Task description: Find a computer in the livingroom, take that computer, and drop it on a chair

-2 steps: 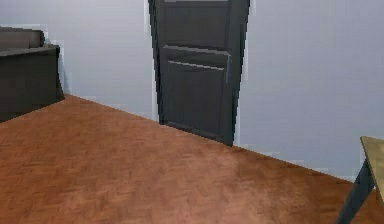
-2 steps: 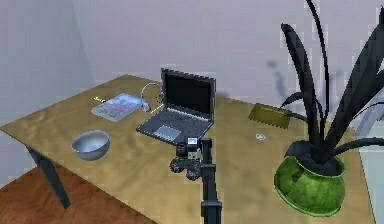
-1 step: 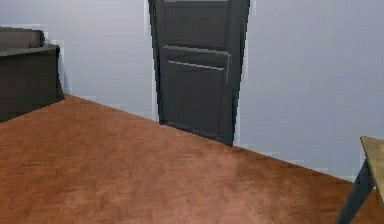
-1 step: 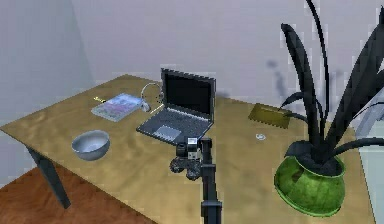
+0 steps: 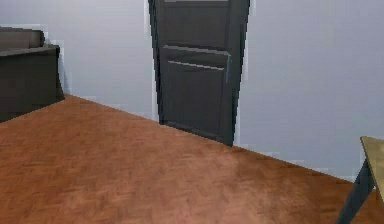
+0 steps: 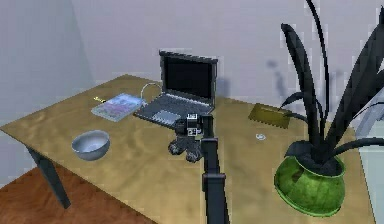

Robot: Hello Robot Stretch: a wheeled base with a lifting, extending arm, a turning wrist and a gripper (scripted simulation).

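The open dark-grey laptop computer (image 6: 185, 90) stands on the light wooden bench (image 6: 60, 125), toward the far edge by the pale wall, its screen upright and facing the robot. The tool (image 6: 182, 143) sits at the end of the dark square arm (image 6: 212, 185), just on the near side of the laptop's keyboard deck. Whether it touches the deck, or holds anything, I cannot tell.

The main risk, as I judge it, is the grasp. The deck is thin and flat, so a grip on its front edge may slip. The hinged screen could also swing once lifted and shift the weight. A push in place of a proper grip would likely slide the laptop toward the wall.

The neighbours matter too. A flat pale-blue slab (image 6: 120, 106) lies just beside the laptop, and a round grey bowl (image 6: 91, 145) sits nearer the bench's front. A glossy green pot (image 6: 312, 178) with long dark leaves (image 6: 310, 70) stands near the arm. Turning the base with the arm extended could sweep the arm into that pot.

Ahead lie a red-brown wooden floor (image 5: 120, 170) and a dark panelled door (image 5: 200, 65). A laptop carried far out could catch on furniture.
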